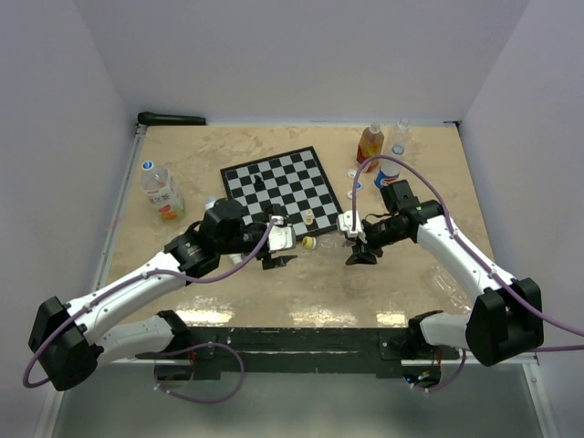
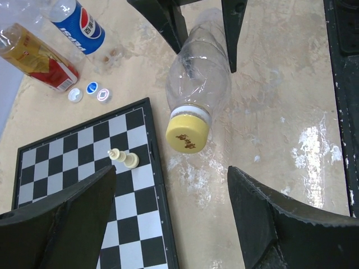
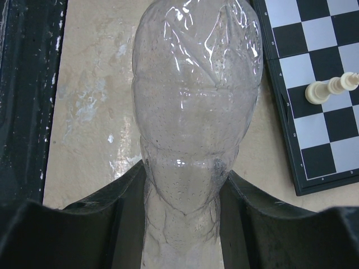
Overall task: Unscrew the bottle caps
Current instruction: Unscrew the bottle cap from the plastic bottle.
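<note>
While the right gripper (image 3: 182, 174) is clenched around the bottom end of one clear bottle (image 3: 196, 84) held above the worktop (image 2: 269, 112) toward its near edge, the left gripper (image 2: 171, 171) stands released, its fingers wide apart and just short of the one yellow cap (image 2: 188, 134) screwed on the neck. Beyond, one chessboard (image 2: 78, 168) carries one upright cream piece (image 2: 123, 158). Three loose caps (image 2: 92, 88) lie beside two labelled bottles (image 2: 78, 22) toward the far right corner.

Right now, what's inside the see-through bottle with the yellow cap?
Nothing that shows: the clear bottle looks empty, and the table shows through its crumpled wall. Under the yellow cap, and where the right gripper pinches it, the inside is covered.
</note>
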Controlling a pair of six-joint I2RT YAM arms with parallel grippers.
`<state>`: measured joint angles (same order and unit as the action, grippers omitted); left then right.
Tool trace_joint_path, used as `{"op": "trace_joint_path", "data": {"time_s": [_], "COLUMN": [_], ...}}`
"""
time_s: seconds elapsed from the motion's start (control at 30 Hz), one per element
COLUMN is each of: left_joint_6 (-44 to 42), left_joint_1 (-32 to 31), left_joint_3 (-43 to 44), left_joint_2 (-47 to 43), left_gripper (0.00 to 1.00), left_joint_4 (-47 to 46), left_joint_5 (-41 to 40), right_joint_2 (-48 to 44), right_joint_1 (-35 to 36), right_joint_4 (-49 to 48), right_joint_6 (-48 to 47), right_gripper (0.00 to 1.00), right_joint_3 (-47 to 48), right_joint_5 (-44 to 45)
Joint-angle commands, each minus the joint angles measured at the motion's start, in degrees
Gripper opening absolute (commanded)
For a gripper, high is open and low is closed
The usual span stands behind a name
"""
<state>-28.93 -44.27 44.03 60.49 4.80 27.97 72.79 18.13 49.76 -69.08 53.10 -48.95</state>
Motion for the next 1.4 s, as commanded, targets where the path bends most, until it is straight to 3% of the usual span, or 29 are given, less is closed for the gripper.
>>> {"op": "trace_joint_path", "data": {"time_s": [0.0,1.37], "left_joint_6": [-1.8,-4.6], "left_joint_1": [0.1,0.1], "left_joint_3": [2.4,0.1], "left_joint_2": [1.2,2.5], "left_gripper": [0.84,0.83], "left_joint_4": [-3.3,-5.8], "left_joint_5": [3.6,3.5], "right_joint_2": [-0.2,0.1], "right_joint_1": [0.4,0.7], "right_joint_4": [0.4,0.4], "right_joint_6": [-0.9,-1.0], "right_gripper": [0.01,0.01], "right_joint_3": [0.8,0.8], "right_joint_5": [-0.6,-0.4]}}
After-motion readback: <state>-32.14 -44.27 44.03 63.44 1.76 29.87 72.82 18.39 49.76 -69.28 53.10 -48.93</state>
